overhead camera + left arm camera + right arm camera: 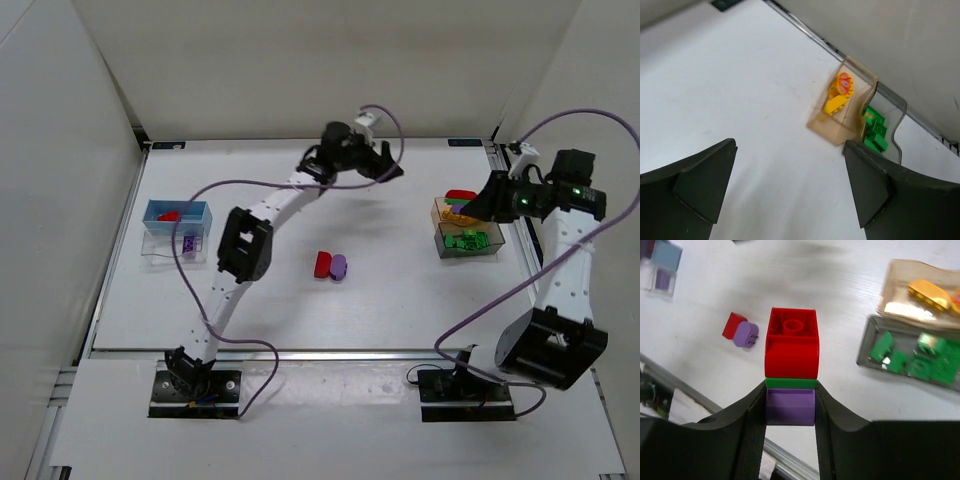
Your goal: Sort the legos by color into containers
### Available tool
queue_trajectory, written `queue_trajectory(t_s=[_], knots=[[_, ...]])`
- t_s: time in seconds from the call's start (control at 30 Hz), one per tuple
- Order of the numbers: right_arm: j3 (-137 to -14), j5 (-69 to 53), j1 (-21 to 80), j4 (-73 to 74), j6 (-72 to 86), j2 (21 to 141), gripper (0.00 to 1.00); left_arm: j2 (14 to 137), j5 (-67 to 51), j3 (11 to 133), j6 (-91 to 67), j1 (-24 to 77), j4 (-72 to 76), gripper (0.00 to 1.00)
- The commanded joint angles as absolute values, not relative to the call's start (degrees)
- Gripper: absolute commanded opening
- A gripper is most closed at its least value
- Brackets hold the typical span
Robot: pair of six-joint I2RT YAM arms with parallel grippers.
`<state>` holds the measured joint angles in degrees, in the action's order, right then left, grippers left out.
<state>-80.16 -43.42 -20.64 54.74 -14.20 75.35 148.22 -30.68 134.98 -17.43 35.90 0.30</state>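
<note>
My right gripper point(790, 408) is shut on a stack of legos point(791, 347): a purple block between the fingers, a thin green one, then a red one on top. In the top view it point(478, 204) hovers by the tan container point(437, 211). This tan container point(832, 131) holds yellow and orange legos point(839, 95). Beside it, the dark-clear container point(478, 253) holds green legos point(920, 356). A joined red and purple lego pair point(331, 265) lies mid-table. My left gripper point(790, 185) is open and empty, up over the back middle point(386, 167).
At the left stand the blue container point(150, 208) with a red lego point(169, 215) and the clear container point(150, 248) with a purple lego point(187, 243). White walls enclose the table on three sides. A metal rail runs along the near edge point(790, 467).
</note>
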Motion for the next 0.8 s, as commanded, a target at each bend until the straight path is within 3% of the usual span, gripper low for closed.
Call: queue_trajectory(t_s=[0.0,0.17,0.3,0.43,0.5,0.57,0.77], knots=[[-84.01,-47.54,-15.13,49.66,-16.60,81.55,0.00,130.21,-37.93,130.18,-11.26,29.90,-6.40,0.99],[-91.30,-54.39,-8.10,48.42,-18.54,93.56,0.00,122.88,-51.04,127.62,-9.06,20.58,-20.28,0.99],[-107.43,-60.80,-1.95,56.15,-24.86,105.53,0.00,119.98,-64.40,129.02,-7.13,14.25,-30.30,0.99],[-126.79,-67.21,4.20,66.69,-29.61,121.68,0.00,118.92,-75.13,129.90,-3.70,9.68,-42.76,0.81],[-136.29,-68.99,6.58,70.39,-29.79,126.10,0.00,118.39,-76.46,128.94,-0.63,8.88,-47.00,0.78],[-139.91,-70.75,8.17,70.75,-29.97,129.89,0.00,118.30,-76.73,127.89,2.54,8.44,-53.07,0.84],[-135.54,-74.26,13.44,66.01,-29.44,128.76,0.00,117.07,-71.46,124.80,9.05,8.70,-56.42,0.88]])
